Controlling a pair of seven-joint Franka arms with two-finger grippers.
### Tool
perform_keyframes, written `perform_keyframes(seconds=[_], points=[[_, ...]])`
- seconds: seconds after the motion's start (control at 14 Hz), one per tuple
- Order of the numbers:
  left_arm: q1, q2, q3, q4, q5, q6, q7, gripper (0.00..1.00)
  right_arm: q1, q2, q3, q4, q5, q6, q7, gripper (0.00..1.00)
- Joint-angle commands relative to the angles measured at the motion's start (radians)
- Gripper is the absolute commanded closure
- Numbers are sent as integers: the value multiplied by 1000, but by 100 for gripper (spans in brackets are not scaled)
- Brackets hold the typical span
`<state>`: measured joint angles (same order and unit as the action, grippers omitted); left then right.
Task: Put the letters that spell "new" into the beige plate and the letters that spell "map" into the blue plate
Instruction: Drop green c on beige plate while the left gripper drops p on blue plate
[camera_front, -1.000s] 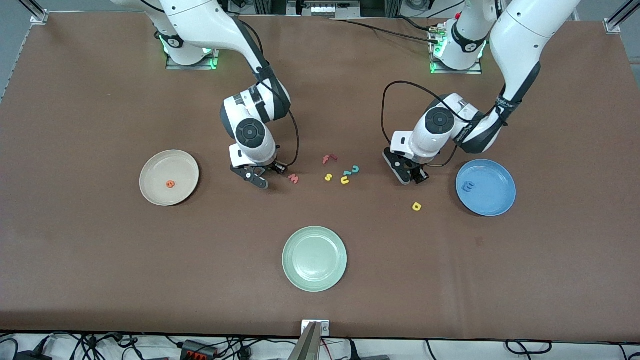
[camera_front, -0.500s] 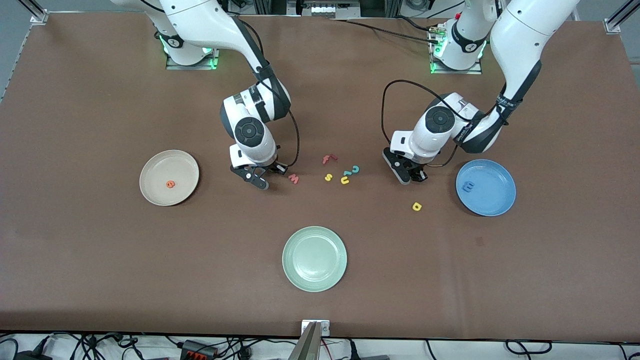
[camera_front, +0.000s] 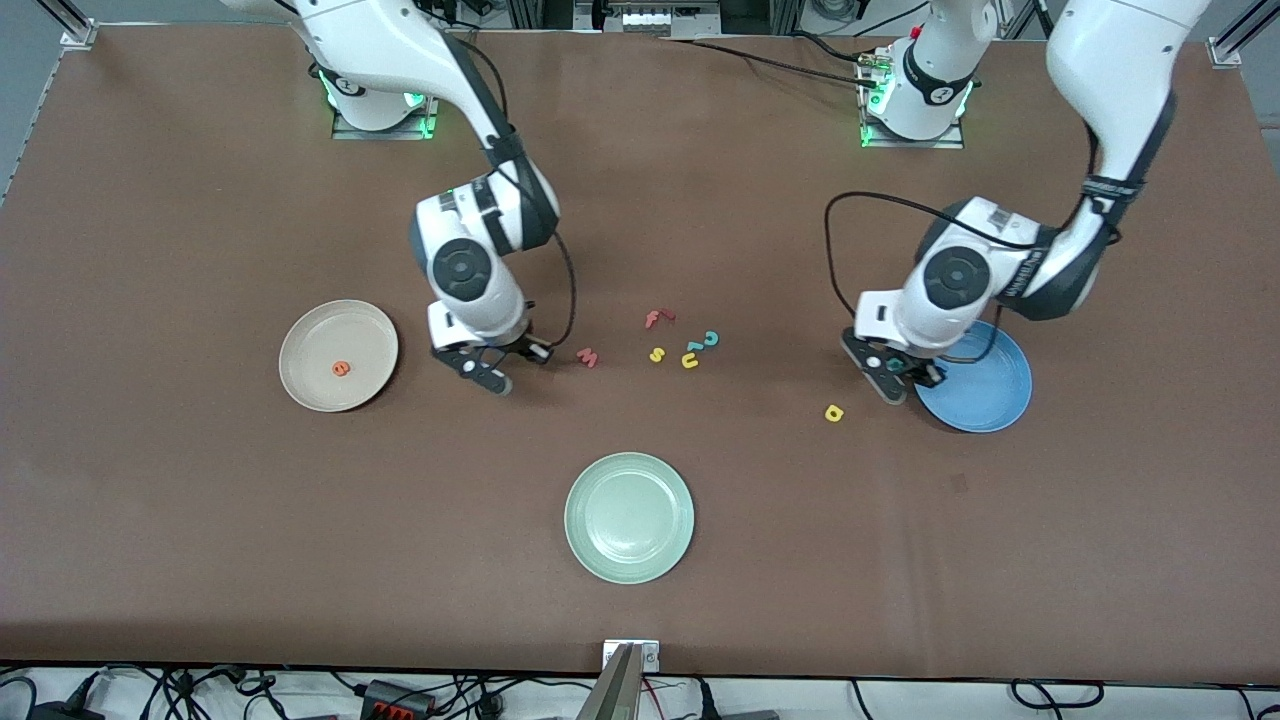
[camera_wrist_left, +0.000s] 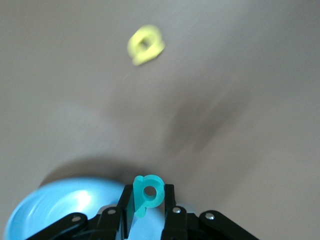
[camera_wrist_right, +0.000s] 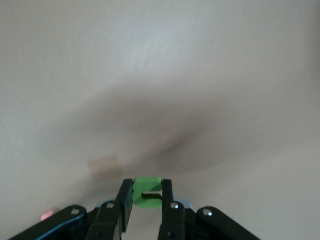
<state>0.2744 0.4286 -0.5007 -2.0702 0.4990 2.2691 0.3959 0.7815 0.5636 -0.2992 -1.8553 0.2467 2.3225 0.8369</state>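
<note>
While both arms hang bent over the surface (camera_front: 200, 520), each pincer carries a letter.
Left pincer (camera_front: 897, 380) at blue plate (camera_front: 985, 395) rim, clamped on teal letter (camera_wrist_left: 148, 192); right pincer (camera_front: 487, 370) between beige plate (camera_front: 338, 325) and pinkish w (camera_front: 588, 357), gripping green letter (camera_wrist_right: 146, 192).

This is looking like a robotics lab rather than a home or shop. Two white robot arms (camera_front: 470, 200) are standing on bolted base plates (camera_front: 380, 125) along one edge of a large worktop (camera_front: 200, 520) covered in plain brown matting, with green status lights glowing at their bases. Aluminium frame posts (camera_front: 70, 25) are rising at the worktop's corners, and black cables (camera_front: 430, 695) and power strips are lying tangled on the floor along the edge nearest the front camera.
</note>
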Motion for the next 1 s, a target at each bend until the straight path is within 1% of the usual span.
perform_keyframes(seconds=[0.0, 0.07, 0.14, 0.21, 0.29, 0.36, 0.43, 0.5, 0.57, 0.64, 0.71, 0.86, 0.93], points=[[93, 5, -15, 22, 19, -60, 38, 85, -57, -31, -84, 2, -3, -96, -228, 73], [135, 10, -15, 19, 21, -60, 40, 84, -59, -30, -139, 1, -4, -127, -336, 73], [150, 9, -15, 12, 21, -63, 40, 81, -67, -25, -190, -2, -4, -176, -454, 73], [161, 4, -15, 4, 19, -69, 40, 74, -86, -19, -218, -4, -4, -216, -549, 73], [193, 4, -15, -8, 19, -77, 38, 55, -117, -21, -230, -8, -4, -241, -620, 73], [222, 6, -16, -17, 19, -69, 38, 16, -152, -25, -230, -15, -4, -264, -674, 73], [248, 3, -22, -36, 21, -62, 40, 0, -171, -25, -230, -16, -4, -285, -712, 73], [253, -4, -48, -37, 19, -63, 38, 0, -183, -24, -230, -25, -4, -287, -731, 72], [270, -4, -76, -31, 19, -66, 34, 0, -188, -19, -229, -35, -4, -278, -731, 65], [281, -4, -105, -24, 16, -66, 28, 0, -189, -13, -229, -33, 2, -275, -728, 25], [279, -2, -125, -4, 6, -68, 23, 0, -189, -11, -229, -25, 3, -282, -722, 0], [260, 13, -162, 60, 3, -68, 8, 0, -182, -21, -229, -9, 5, -287, -714, 0], [243, 47, -179, 105, 3, -66, 8, 0, -176, -34, -226, -5, 8, -287, -717, 0]])
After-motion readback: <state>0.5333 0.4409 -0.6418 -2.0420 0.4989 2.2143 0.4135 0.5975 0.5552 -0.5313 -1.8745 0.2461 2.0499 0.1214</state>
